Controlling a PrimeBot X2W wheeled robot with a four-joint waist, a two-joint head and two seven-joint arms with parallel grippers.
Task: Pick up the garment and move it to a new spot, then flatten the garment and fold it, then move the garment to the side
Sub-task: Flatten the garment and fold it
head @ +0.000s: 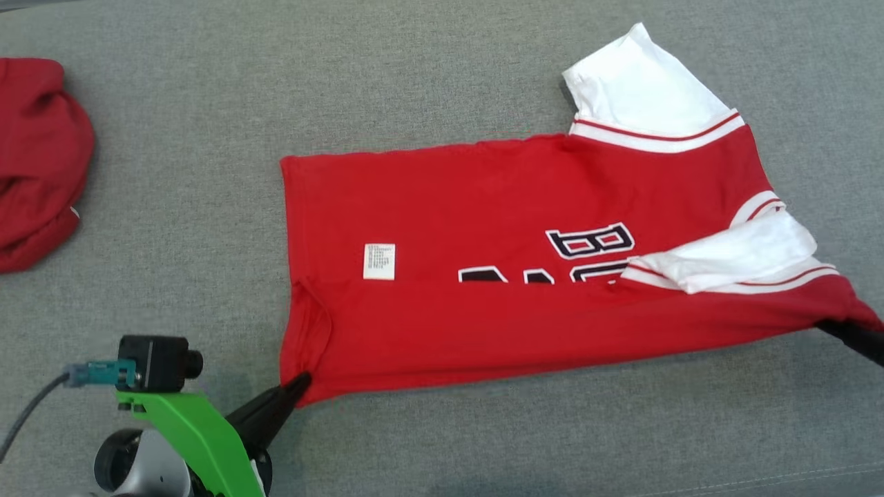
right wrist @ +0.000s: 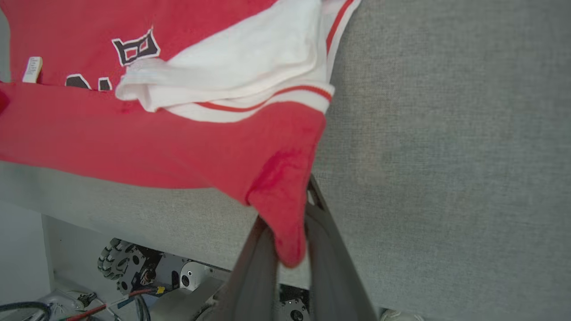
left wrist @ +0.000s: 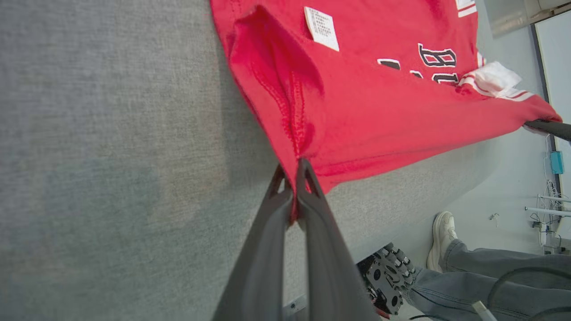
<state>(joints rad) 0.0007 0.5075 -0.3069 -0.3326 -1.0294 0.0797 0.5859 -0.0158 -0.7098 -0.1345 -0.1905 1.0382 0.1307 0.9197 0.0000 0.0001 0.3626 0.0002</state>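
Note:
The garment (head: 497,228) is a red jersey with white sleeves and dark lettering, spread on the grey table (head: 428,76), a white label on its red body. My left gripper (head: 298,385) is shut on the garment's near left hem corner; the left wrist view shows the red cloth (left wrist: 357,111) pinched between the dark fingers (left wrist: 272,223). At the right edge of the head view, my right gripper (head: 829,326) is shut on the near right shoulder corner. In the right wrist view that red corner (right wrist: 285,209) hangs down between the fingers (right wrist: 330,249).
A second red cloth (head: 38,159) lies bunched at the table's far left. A person's leg and white shoe (left wrist: 441,240) stand beside the table's near edge. The robot's wheeled base (right wrist: 147,272) shows below the table. Bare grey surface surrounds the jersey.

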